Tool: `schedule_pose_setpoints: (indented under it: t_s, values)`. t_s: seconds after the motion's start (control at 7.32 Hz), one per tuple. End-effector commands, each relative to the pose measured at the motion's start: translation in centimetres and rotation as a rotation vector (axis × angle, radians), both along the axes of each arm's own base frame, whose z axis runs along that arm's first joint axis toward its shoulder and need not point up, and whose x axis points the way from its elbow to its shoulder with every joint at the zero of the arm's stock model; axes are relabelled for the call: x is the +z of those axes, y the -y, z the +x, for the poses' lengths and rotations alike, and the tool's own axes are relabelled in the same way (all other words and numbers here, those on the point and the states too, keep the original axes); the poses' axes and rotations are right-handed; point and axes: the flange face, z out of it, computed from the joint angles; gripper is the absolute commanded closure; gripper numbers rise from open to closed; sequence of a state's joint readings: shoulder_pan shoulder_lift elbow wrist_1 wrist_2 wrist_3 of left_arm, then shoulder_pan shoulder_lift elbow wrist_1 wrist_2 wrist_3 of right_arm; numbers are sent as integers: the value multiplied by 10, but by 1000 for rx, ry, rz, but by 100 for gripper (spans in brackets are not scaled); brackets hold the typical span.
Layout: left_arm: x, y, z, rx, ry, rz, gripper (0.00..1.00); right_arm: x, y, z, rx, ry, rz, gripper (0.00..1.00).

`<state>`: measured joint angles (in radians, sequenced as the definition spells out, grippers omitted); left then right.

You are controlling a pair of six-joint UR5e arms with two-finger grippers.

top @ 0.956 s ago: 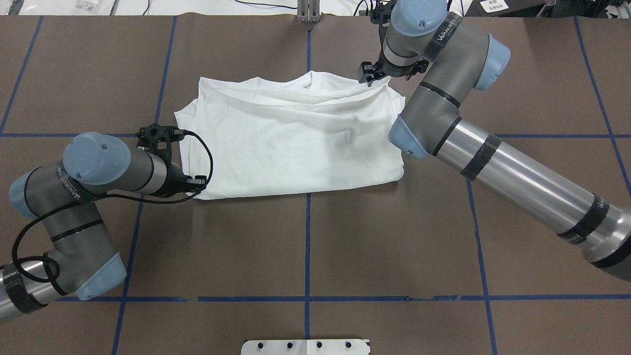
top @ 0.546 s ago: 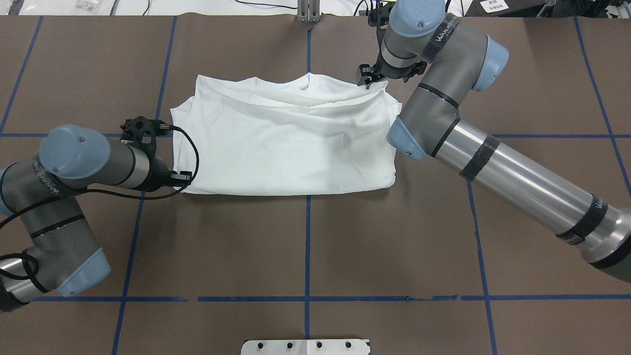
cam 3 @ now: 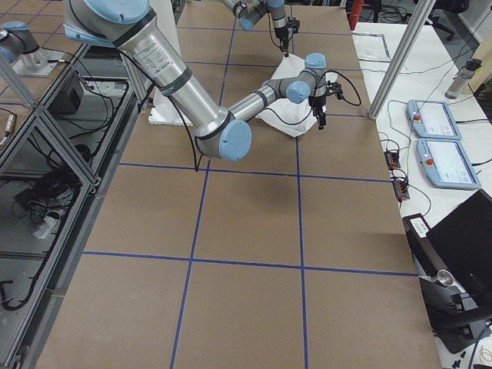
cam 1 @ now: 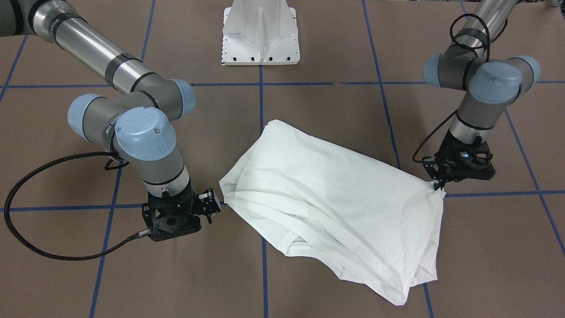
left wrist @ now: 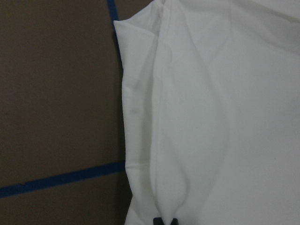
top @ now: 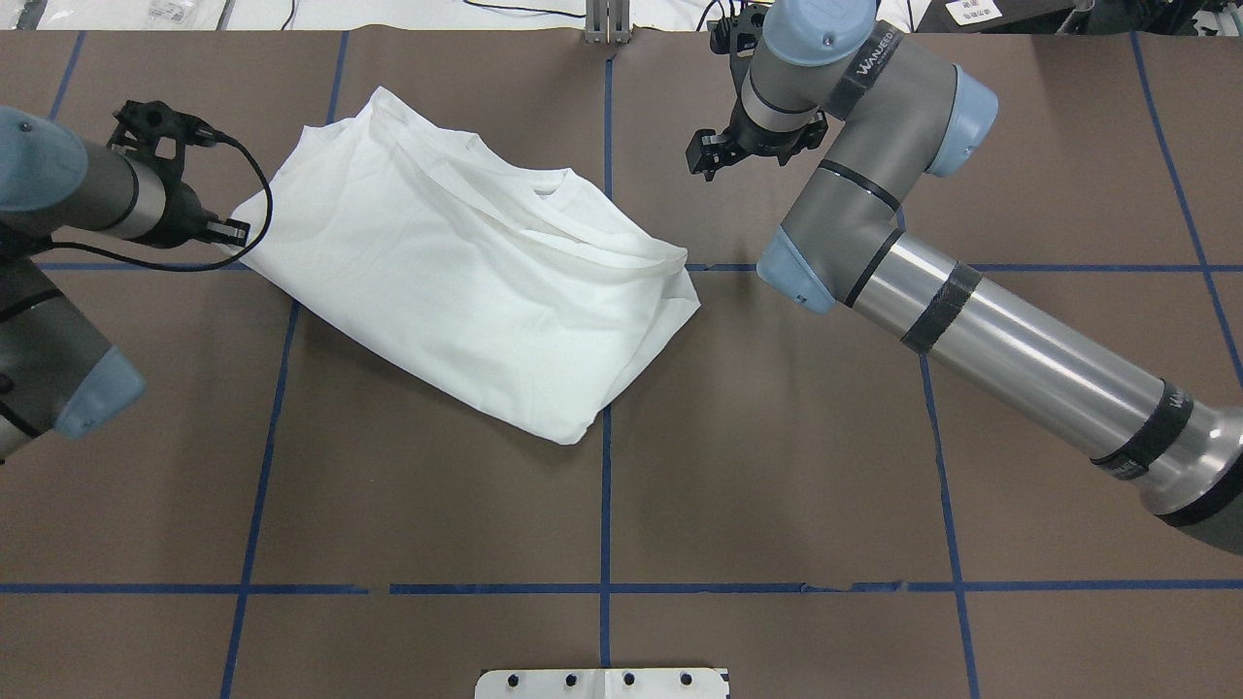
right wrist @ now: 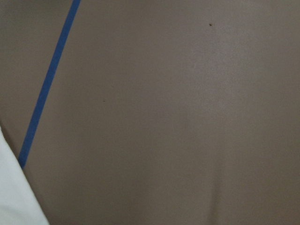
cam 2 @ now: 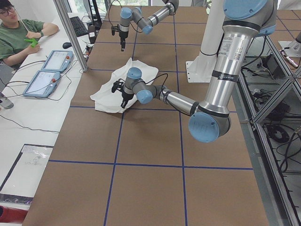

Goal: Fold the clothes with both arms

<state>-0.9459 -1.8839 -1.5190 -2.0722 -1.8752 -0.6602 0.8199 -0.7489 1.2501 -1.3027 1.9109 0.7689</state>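
The white T-shirt (top: 466, 262) lies folded in a loose diagonal bundle on the brown table, its collar (top: 554, 191) on top; no printed text shows. My left gripper (top: 233, 233) is shut on the shirt's left corner, seen pinched in the front view (cam 1: 438, 186) and in the left wrist view (left wrist: 165, 220). My right gripper (top: 703, 155) is open and empty, clear of the shirt's right end by a short gap; in the front view (cam 1: 211, 202) it sits just beside the shirt (cam 1: 335, 194). The right wrist view shows bare table and a sliver of shirt (right wrist: 11, 197).
The white pedestal base (cam 1: 260, 31) stands at the robot's side of the table. Blue tape lines (top: 604, 505) grid the brown surface. An operator (cam 2: 19, 35) and two tablets (cam 2: 47, 70) are beyond the table's far edge.
My left gripper pulled its corner of the shirt left and away from the robot. The right gripper stayed open, and the shirt swung into a diagonal, sliding left off it.
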Motion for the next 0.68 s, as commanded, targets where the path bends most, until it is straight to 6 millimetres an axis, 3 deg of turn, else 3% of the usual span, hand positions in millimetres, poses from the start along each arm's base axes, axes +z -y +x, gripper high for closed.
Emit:
schedule_pose_setpoints:
  t_s: [0.0, 0.14, 0.27, 0.41, 0.55]
  values:
    - [19, 96, -11, -16, 87, -14, 100, -8, 0, -1, -19, 19, 40, 0]
    - [26, 123, -6, -10, 103, -8, 100, -8, -1, -2, -20, 18, 45, 0]
    - [39, 140, -12, 21, 132, 22, 100, -8, -1, -3, -21, 17, 45, 1]
    - [32, 151, -34, 49, 153, 72, 100, -8, -4, -7, -20, 17, 45, 1]
    - [25, 150, -38, 72, 110, 74, 35, -9, -6, -14, -16, 38, 67, 2]
